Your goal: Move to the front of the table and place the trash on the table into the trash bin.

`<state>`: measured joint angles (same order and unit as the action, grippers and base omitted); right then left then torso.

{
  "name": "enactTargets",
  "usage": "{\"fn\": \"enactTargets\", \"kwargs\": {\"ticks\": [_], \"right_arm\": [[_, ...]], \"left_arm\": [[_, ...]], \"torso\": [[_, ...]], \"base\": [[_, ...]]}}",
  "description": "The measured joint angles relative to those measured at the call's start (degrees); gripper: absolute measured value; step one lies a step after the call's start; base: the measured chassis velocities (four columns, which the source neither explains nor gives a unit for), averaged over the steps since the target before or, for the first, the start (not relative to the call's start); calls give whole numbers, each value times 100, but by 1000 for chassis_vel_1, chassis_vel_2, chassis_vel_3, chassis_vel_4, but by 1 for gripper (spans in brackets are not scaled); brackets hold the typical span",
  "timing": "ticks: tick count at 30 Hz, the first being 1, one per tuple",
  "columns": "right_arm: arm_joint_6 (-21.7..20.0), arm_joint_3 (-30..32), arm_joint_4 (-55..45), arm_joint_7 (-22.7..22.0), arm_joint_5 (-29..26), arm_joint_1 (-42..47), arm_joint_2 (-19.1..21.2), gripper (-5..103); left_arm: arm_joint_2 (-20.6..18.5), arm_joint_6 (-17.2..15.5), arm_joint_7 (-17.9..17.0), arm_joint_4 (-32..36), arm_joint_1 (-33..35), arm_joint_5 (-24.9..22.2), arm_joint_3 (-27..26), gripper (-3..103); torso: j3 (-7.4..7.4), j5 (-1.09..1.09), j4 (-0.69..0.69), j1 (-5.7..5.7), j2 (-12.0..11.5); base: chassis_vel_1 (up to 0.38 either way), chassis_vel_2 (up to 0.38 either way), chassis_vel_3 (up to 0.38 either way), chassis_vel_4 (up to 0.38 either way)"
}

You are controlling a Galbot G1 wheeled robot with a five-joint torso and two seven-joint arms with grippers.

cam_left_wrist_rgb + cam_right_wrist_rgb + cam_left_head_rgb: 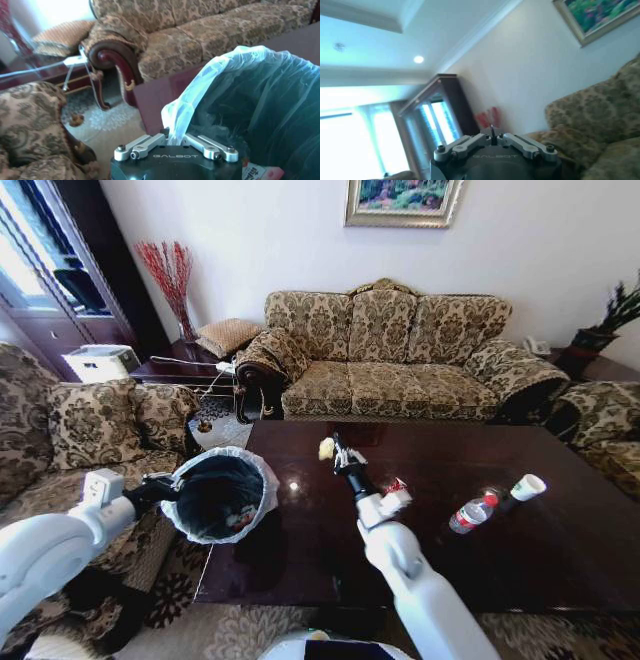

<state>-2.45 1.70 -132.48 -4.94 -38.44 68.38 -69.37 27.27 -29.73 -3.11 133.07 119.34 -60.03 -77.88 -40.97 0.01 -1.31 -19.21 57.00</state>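
At the near left corner of the table (430, 560), the left pincer (172, 488) is clamped on the rim of the trash bin (222, 495), its fingers pinching the ruffled white bag liner (186, 108), as the left wrist view shows from close up. The bin hangs just beyond that pincer, toward the table, its mouth tipped toward the robot, and a red-and-white scrap (261, 171) lies inside it just past the pincer's body.

The right pincer (333, 446) is raised over the table, to the right of the bin and well apart from it, pointing up and away toward the sofa (390, 350). It is shut and empty, beside a small yellowish-white crumpled scrap (326, 448), which is just left of its tip. In the right wrist view the fingers stand close together, aimed at the wall and a tall cabinet (440, 123).

Behind that pincer, beside its wrist, a red-white crushed wrapper (397, 486) lies on the table. Farther out to the pincer's right, a red-capped clear plastic bottle (473, 513) stands upright, and just past it a white paper cup (528, 487) stands upright too. Both rest on the dark glossy top, well apart from either pincer.
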Motion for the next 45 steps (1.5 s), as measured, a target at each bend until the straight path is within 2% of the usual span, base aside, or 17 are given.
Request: {"fn": "enactTargets", "kwargs": {"ticks": [6,8,11,16,22,23,24,27,28,30,32,33,35,37,40,41,45], "right_arm": [[-112,-241,-488,118,116,116,103,0],[133,-195,-276,250,585,193,87,0],[331,-81,47,204,827,420,29,0],[451,-13,205,133,938,850,-58,-2],[648,30,-69,152,998,1584,61,7],[795,68,-72,160,1120,1763,91,15],[795,68,-72,160,1120,1763,91,15],[1158,201,143,125,1628,2044,78,32],[1158,201,143,125,1628,2044,78,32],[1231,197,155,8,1746,2128,47,42],[1259,190,154,-8,1790,2147,33,42],[1273,182,151,-18,1835,2151,24,54],[1279,175,147,-26,1859,2151,18,54],[1279,169,141,-30,1872,2150,18,59],[1278,160,101,-40,1918,2124,35,76],[1278,160,101,-40,1918,2124,35,76],[1275,160,110,-66,1970,2138,45,97]], "left_arm": [[-94,-36,-30,-17,-24,-58,76,0],[-62,-45,-30,-59,-45,-52,99,0],[14,-41,-28,-114,-83,-45,99,0],[125,-16,16,-218,-95,5,103,0],[221,57,61,-325,-144,60,117,0],[247,69,82,-332,-144,72,105,0],[247,69,82,-332,-144,72,105,0],[358,118,127,-333,-162,150,105,0],[358,118,127,-333,-162,150,105,0],[417,129,129,-302,-179,190,123,0],[445,136,141,-281,-186,214,127,0],[472,151,151,-266,-197,242,128,0],[496,162,154,-257,-211,260,128,0],[515,170,155,-246,-223,268,128,0],[633,197,165,-184,-246,289,121,0],[633,197,165,-184,-246,289,121,0],[709,213,179,-150,-249,322,120,0]], "torso": [[0,-1,-2,1,0],[0,-1,-5,0,0],[-1,0,-4,-1,0],[-1,0,-1,-1,0],[-1,-2,-1,-1,0],[-1,-1,0,-1,0],[-1,-1,0,-1,0],[0,0,-3,0,1],[0,0,-3,0,1],[-1,-1,-3,0,0],[-1,-1,-3,-1,0],[-1,-1,-2,-1,0],[-1,-1,-2,-1,0],[-1,-1,-2,-1,0],[-1,-1,-2,-2,0],[-1,-1,-2,-2,0],[-2,-1,-2,-3,0]], "base": [[0,0,0,0],[0,0,0,0],[0,0,0,0],[0,0,0,0],[0,0,0,0],[0,0,0,0],[0,0,0,0],[0,0,0,0],[0,0,0,0],[0,0,0,0],[0,0,0,0],[0,0,0,0],[0,0,0,0],[18,-52,-34,14],[74,-76,-68,65],[100,-97,-86,86],[143,-156,-169,147]]}}
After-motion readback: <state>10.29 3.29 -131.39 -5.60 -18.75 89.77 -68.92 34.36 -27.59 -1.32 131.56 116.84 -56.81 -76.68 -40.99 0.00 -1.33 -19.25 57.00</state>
